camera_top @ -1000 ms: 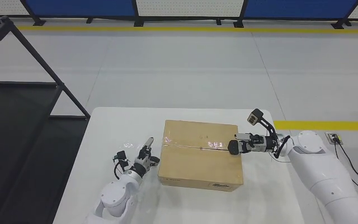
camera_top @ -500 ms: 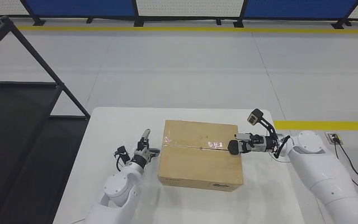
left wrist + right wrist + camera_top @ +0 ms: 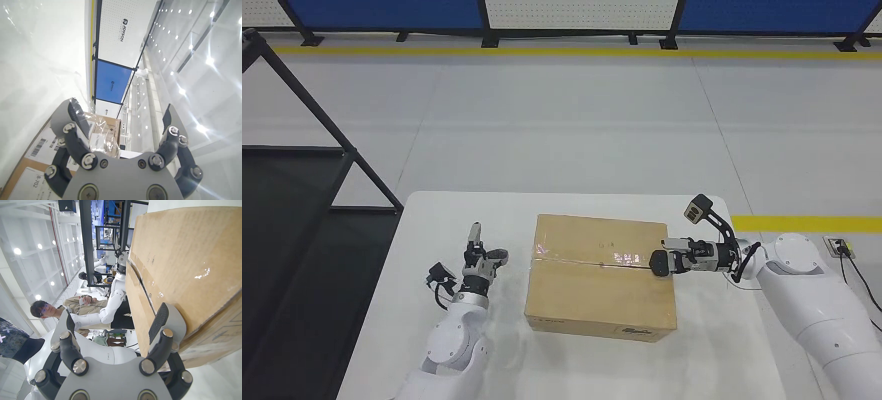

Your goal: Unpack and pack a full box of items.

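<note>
The cardboard box (image 3: 602, 275) sits at the middle of the white table (image 3: 442, 230), top flaps down with a taped seam across them. The right gripper (image 3: 657, 264) is at the box's right edge, jaws open, one finger against the top where the seam ends. The left gripper (image 3: 482, 245) stands just beside the box's left side, apart from it, jaws spread wide, a scrap of clear film (image 3: 103, 130) clinging to one finger

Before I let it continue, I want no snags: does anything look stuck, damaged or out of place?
Yes. Crumpled clear film, likely tape, clings to the open left pincer, beside the box. The box's top seam is slit and gapes slightly.
</note>
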### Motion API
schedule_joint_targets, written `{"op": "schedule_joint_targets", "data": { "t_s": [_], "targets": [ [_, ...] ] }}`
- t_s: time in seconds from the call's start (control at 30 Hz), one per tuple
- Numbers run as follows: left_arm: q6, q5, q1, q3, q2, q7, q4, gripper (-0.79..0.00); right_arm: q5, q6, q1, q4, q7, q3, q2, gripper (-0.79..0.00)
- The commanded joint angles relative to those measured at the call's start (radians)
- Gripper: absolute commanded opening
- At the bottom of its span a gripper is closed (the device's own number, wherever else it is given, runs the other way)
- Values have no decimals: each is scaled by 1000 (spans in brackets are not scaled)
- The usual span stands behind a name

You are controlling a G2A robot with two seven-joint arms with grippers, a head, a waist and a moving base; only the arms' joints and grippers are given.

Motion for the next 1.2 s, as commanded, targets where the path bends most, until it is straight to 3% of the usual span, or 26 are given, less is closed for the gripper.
{"op": "schedule_joint_targets", "data": {
  "t_s": [0.0, 0.23, 0.53, 0.8, 1.17],
  "targets": [
    [22, -8, -5, 5, -1, -41, 2, 0, 0, 0, 0, 0, 0, 0, 0, 0],
    [65, -6, -16, 36, -6, -150, 18, 0, 0, 0, 0, 0, 0, 0, 0, 0],
    [65, -40, -69, 40, -18, -162, 74, 0, 0, 0, 0, 0, 0, 0, 0, 0],
    [-33, -62, -74, 10, -28, -92, 81, 0, 0, 0, 0, 0, 0, 0, 0, 0],
    [-114, -122, -46, -81, -23, -147, 25, 0, 0, 0, 0, 0, 0, 0, 0, 0]
  ]
}}
